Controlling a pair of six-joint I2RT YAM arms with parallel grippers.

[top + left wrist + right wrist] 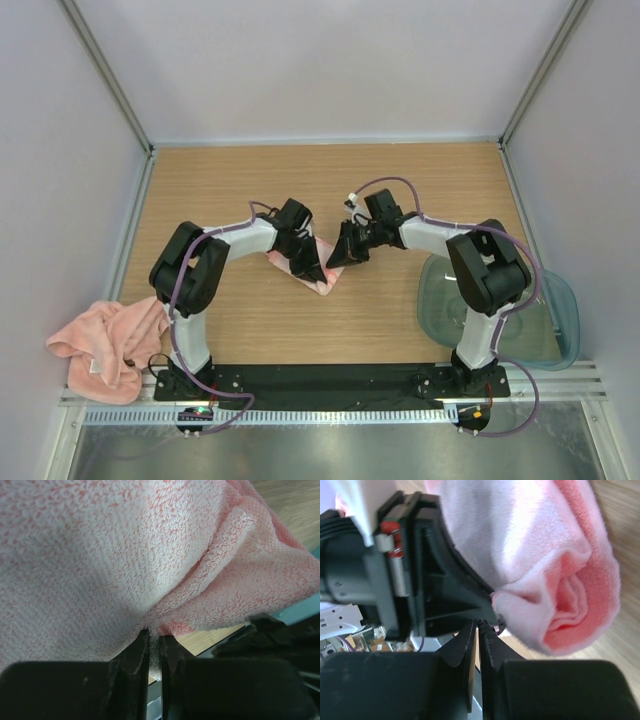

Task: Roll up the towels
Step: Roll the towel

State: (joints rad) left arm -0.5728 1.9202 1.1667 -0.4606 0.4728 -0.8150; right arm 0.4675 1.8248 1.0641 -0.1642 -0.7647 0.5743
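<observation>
From above, the rolled towel (320, 284) is mostly covered by the left gripper (312, 268) and right gripper (338, 262). The right arm (485, 275) hides the left part of the tub (548, 320). The left wrist view cuts the towel off at the top and left edges. The right wrist view is fairly sharp, but whether its nearly closed fingertips pinch cloth cannot be told.

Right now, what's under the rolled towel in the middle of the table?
Wooden table shows all around the rolled towel. Directly beneath cannot be seen: the cloth, the left tool pinching it and the right tool cover that spot.
</observation>
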